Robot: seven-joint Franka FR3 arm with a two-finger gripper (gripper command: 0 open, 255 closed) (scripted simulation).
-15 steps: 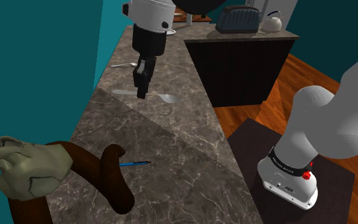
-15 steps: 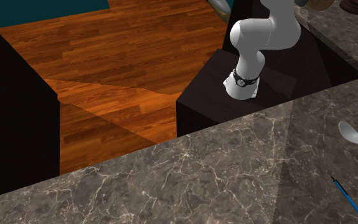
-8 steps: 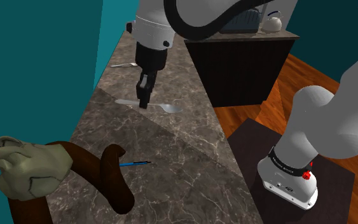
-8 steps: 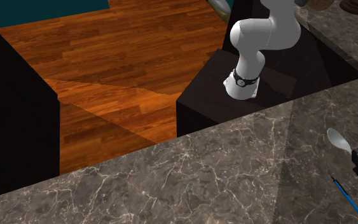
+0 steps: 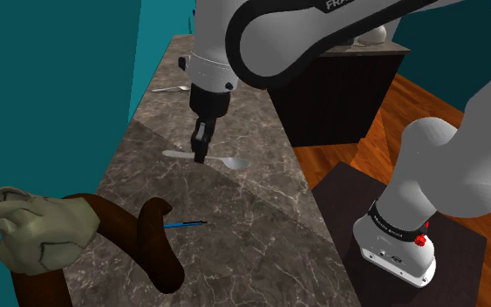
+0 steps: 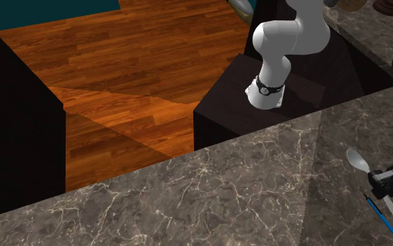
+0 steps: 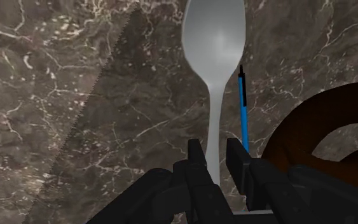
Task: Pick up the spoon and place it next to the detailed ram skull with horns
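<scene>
One spoon (image 5: pixel 233 162), one blue pen (image 5: pixel 185 225), one horned skull (image 5: pixel 38 228) and one other silvery utensil (image 5: pixel 168 88) are counted at the table (image 5: pixel 235 253).

I see a long countertop (image 5: pixel 235 218) of dark grey-brown marble with pale veins. A diagonal edge of shade crosses it, and the nearer part is darker. At its near end in the shoulder view lies the ram skull (image 5: pixel 34 228), pale greenish, with dark brown curled horns (image 5: pixel 152 244). A thin blue pen (image 5: pixel 185 225) lies just beside one horn. Toward the far end lies a silver utensil (image 5: pixel 169 88); I cannot tell which kind.
</scene>
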